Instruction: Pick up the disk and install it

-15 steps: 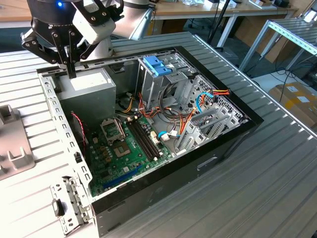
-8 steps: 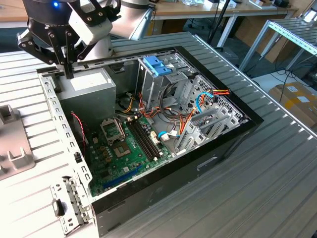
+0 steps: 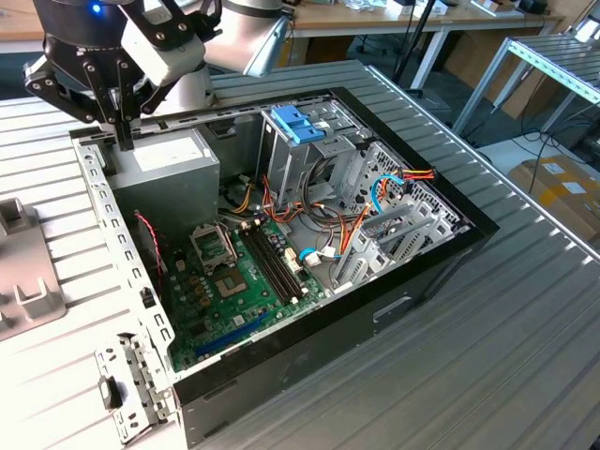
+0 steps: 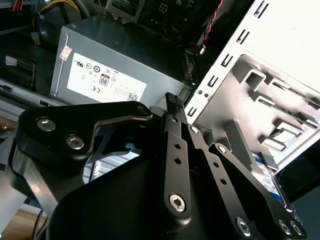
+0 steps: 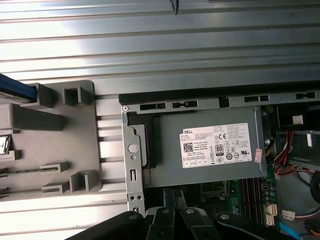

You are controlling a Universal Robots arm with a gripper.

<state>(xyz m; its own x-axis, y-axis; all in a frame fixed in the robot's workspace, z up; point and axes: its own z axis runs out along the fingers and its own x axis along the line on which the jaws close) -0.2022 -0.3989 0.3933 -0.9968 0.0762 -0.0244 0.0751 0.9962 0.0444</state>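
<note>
A bright blue rail of the disk shows at the edge of the first wrist view, resting on the grey plastic holder that lies on the table beside the computer case. A corner of the disk also peeks out behind the gripper's linkage in the second wrist view. My gripper hangs over the rear corner of the open case, above the grey power-supply box. Its black fingers stand together with nothing between them. The disk is apart from the gripper, off to the exterior view's left.
Inside the case lie a green motherboard, bundles of coloured cables and metal drive cages with a pale blue latch on top. The ribbed metal table stretches to the exterior view's right. Desks and boxes stand behind.
</note>
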